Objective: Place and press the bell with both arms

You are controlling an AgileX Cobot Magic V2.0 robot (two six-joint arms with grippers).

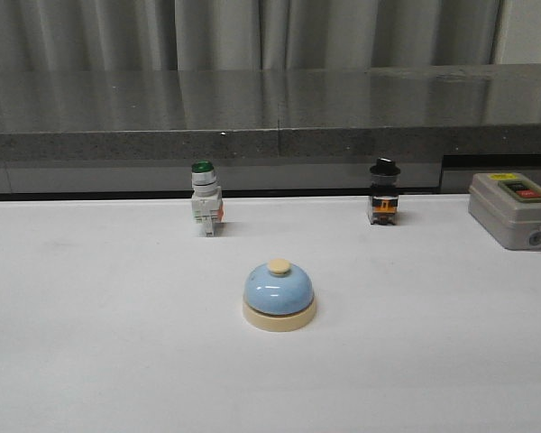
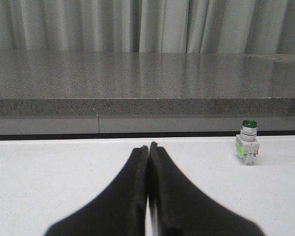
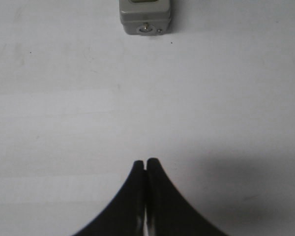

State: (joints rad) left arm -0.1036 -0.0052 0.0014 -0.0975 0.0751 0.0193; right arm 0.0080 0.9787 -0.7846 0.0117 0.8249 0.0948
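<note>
White table (image 1: 90,361) fills the front view, grey stone-look counter (image 1: 252,108) and curtains (image 1: 252,32) behind it. No arm shows in the front view; both appear pulled back out of frame, likely at a rest pose.

Grey control box (image 1: 509,212) with red and green buttons sits at the right edge of the table, far side. It also shows in the right wrist view, well ahead of that arm's tips.

The bell (image 1: 279,295), light-blue dome on a cream base with a cream knob, stands upright near the table's middle, nearer the camera than the switches and well apart from them. Nothing touches it. It sits between the two arms' sides, so either could reach it; looks like the end position, place and press both already done.

Green-capped push-button switch (image 1: 205,198) stands upright at the back left; black-capped selector switch (image 1: 384,192) at the back right. Both read as distractors lined along the far edge.

Left gripper (image 2: 148,145): fingers pressed together, holding nothing, aimed across the table toward the counter, green switch off to one side.

Right gripper (image 3: 146,161): fingers likewise together and empty, tilted down at bare table. The bell is in neither wrist view.
</note>
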